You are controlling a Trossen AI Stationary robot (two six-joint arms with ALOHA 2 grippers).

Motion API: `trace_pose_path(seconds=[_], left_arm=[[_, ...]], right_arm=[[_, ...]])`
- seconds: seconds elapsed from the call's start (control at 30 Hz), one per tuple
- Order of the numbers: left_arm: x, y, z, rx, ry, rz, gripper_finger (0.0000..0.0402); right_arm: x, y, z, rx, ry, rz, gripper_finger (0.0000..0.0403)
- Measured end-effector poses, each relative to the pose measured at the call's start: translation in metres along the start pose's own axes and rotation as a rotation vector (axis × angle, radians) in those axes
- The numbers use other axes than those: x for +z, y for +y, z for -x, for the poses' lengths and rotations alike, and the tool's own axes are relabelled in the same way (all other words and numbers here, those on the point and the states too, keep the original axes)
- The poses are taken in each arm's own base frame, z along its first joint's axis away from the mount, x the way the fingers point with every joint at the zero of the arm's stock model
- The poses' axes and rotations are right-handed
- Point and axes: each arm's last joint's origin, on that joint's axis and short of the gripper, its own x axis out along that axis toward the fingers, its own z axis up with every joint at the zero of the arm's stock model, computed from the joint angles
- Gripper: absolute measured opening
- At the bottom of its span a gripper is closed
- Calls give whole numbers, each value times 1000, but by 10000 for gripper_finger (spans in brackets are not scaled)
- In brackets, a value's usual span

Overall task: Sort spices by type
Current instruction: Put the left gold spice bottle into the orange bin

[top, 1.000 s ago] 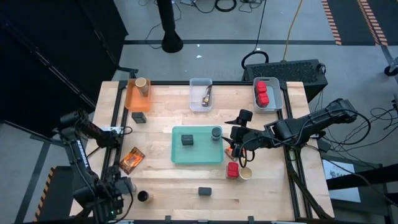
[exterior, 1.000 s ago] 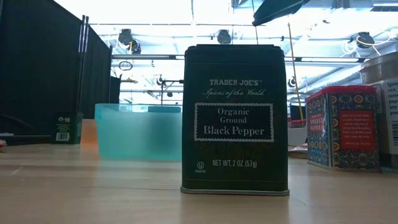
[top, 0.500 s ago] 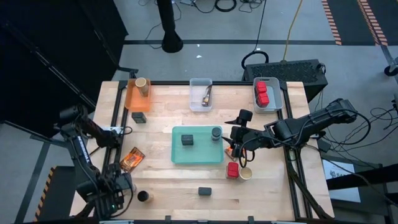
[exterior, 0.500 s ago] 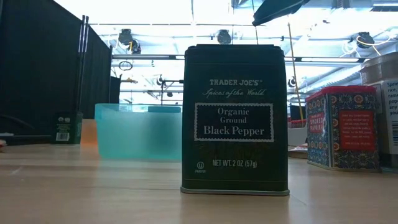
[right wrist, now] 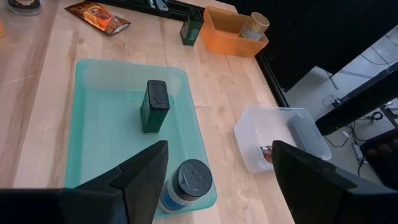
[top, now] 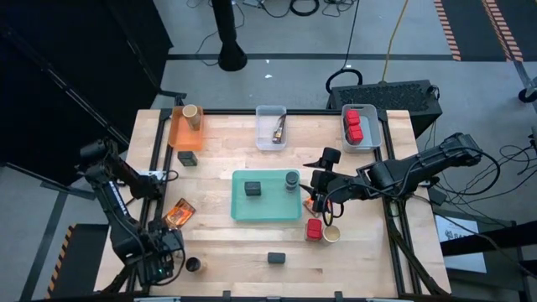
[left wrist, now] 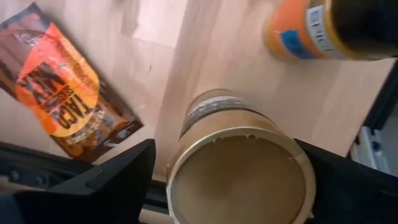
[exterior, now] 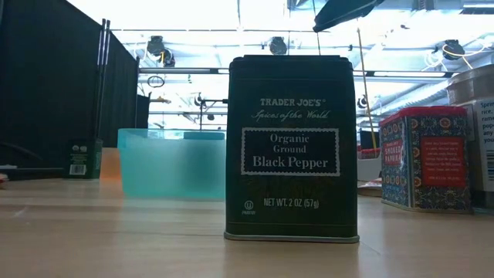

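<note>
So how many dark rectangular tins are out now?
3. One dark tin in the teal tray; a second beside the orange bin; a third near the table front edge. The right arm may hide another.

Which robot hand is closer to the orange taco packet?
The left. The left gripper hangs just beside the taco packet at the table's near-left corner. The right gripper sits far across, past the teal tray.

high: overhead — low: table-level | both share black pepper tin (exterior: 292,147)
</note>
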Motion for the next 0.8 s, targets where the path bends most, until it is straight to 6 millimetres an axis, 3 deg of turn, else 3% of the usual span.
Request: trace_pose_path(seconds=[0.13, 0.33, 0.6, 0.8], left_arm=[[0, -1, 0, -7, 0, 0, 350], [0, -4, 0, -41, 7, 1, 276], [1, -5, 3, -47, 76, 91, 276], [19, -8, 24, -63, 7, 166, 276]], right_arm=[[0, 0, 0, -1, 0, 0, 270], [0, 0, 0, -1, 0, -5, 270], [0, 0, 0, 0, 0, -7, 270], [0, 0, 0, 0, 0, -8, 270]])
